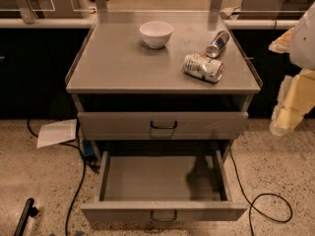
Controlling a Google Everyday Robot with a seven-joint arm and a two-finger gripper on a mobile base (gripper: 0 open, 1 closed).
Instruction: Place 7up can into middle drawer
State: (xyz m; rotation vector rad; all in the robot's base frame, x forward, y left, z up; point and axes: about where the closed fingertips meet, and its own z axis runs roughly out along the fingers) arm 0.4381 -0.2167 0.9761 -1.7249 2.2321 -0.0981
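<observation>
The 7up can (pixel 203 67), stout, pale and dented, lies on its side on the right part of the grey cabinet top (pixel 123 68). The middle drawer (pixel 162 212) is pulled out below the shut top drawer (pixel 162 125), and its grey inside shows nothing in it. My gripper (pixel 284 118) hangs at the right edge of the camera view, off the cabinet's right side, higher than the cabinet top and well apart from the can. It holds nothing that I can see.
A white bowl (pixel 156 34) stands at the back middle of the top. A slim silver-and-blue can (pixel 217 44) lies behind the 7up can. Black cables (pixel 268 208) and a white sheet of paper (pixel 56 132) lie on the speckled floor.
</observation>
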